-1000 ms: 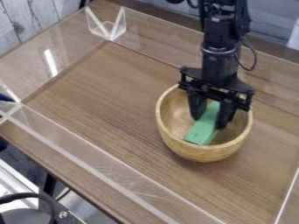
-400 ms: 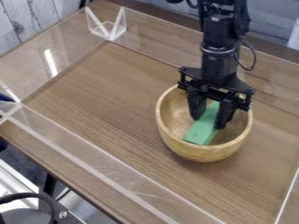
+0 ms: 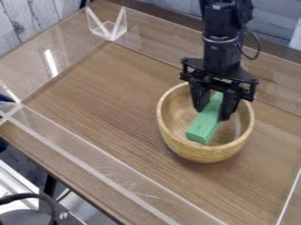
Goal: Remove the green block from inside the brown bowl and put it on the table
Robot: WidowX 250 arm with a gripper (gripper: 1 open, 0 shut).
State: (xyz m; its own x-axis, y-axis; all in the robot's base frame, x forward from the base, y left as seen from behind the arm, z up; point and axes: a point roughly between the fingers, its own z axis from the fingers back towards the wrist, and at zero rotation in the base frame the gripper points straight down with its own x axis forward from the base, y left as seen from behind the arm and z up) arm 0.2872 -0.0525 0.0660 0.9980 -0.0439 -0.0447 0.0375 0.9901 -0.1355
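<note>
Block (image 3: pixel 206 127), green: I am clenching its upper end in my gripper (image 3: pixel 219 107), its lower end hanging tilted inside the brown bowl (image 3: pixel 177 145). Removal underway; placing on the table (image 3: pixel 94 105) is remaining.

A black cylindrical arm ends in a dark, two-fingered tool (image 3: pixel 216 107).

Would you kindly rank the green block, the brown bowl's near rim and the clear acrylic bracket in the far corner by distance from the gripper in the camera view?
1. Green block: between the jaws of the gripper, tilted inside the bowl.
2. Brown bowl's near rim: just below the gripper, toward the camera.
3. Clear acrylic bracket: far left corner of the table.
</note>
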